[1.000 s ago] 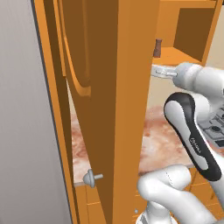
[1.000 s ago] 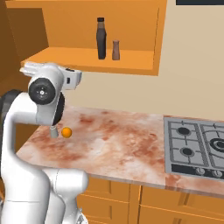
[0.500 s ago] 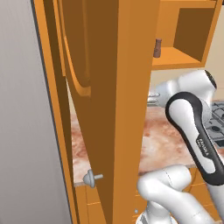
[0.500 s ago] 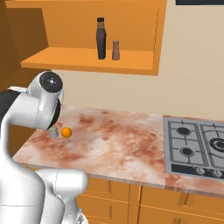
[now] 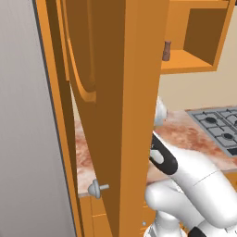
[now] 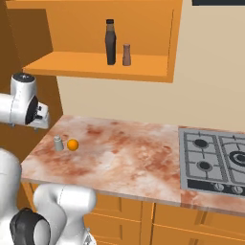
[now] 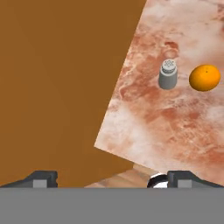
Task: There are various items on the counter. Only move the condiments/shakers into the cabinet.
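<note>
Ahead of your claw (image 7: 111, 179) and to its right in the hand view lies the counter (image 6: 129, 158), hard marbled pinkish stone, flat and smooth. Well above the claw in the right base view, the cabinet (image 6: 143, 72) of plain orange wood already holds a tall dark bottle (image 6: 110, 42) and a small brown shaker (image 6: 126, 54), standing just apart. Left on the stone is a small grey shaker (image 7: 168, 74) with a perforated top, upright, ahead of your fingertips and near a round orange fruit (image 7: 204, 78). Judge it light, rigid and slick: take it around mid-body. Your claw stands wide apart, holding nothing.
</note>
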